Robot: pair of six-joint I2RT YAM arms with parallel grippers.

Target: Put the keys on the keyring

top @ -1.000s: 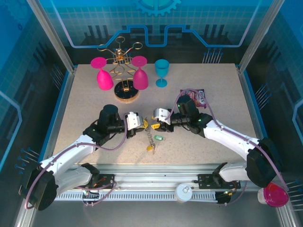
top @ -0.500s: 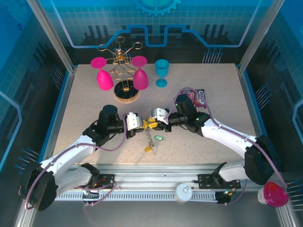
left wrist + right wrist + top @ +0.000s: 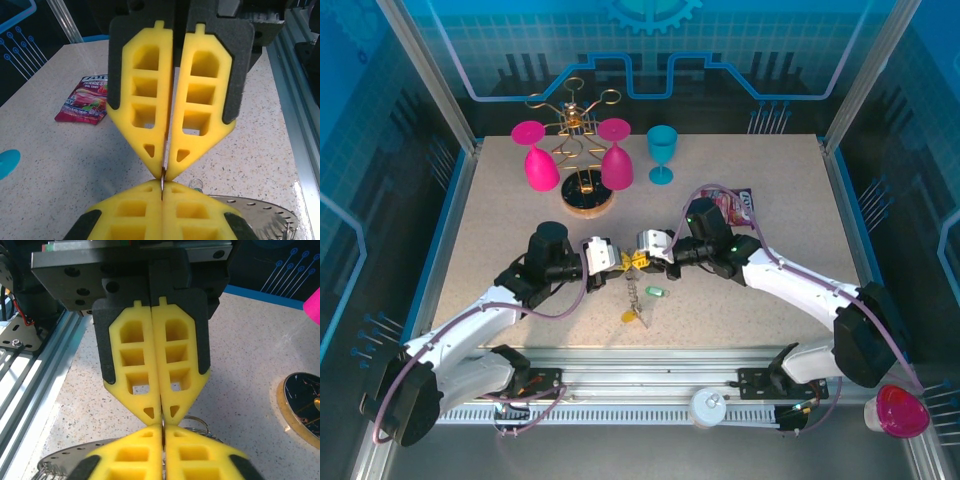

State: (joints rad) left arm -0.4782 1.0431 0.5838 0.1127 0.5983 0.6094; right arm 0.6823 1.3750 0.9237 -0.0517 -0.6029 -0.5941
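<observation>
My left gripper (image 3: pixel 618 262) and right gripper (image 3: pixel 638 261) meet tip to tip at the table's middle. Both are shut on a thin metal edge of the keyring (image 3: pixel 633 288), which hangs down from them toward the near edge. In the left wrist view my left gripper (image 3: pixel 163 185) pinches that edge, with the right gripper (image 3: pixel 164 171) clamped just above; the keyring's ridged rim (image 3: pixel 260 217) shows at lower right. In the right wrist view it lies at lower left (image 3: pixel 57 462) beside my right gripper (image 3: pixel 163 430). A yellow key (image 3: pixel 632 318) dangles at the keyring's end. A green key (image 3: pixel 655 291) lies loose on the table.
At the back stand a gold rack on a round wooden base (image 3: pixel 588 203) with two pink glasses (image 3: pixel 541 165), and a teal cup (image 3: pixel 662 152). A candy packet (image 3: pixel 738 205) lies behind the right arm. Another pink glass (image 3: pixel 897 412) sits off the table, bottom right.
The right gripper has slid left and closed on the keyring opposite the left gripper. The hanging yellow key has swung slightly. The left arm has stayed put.
</observation>
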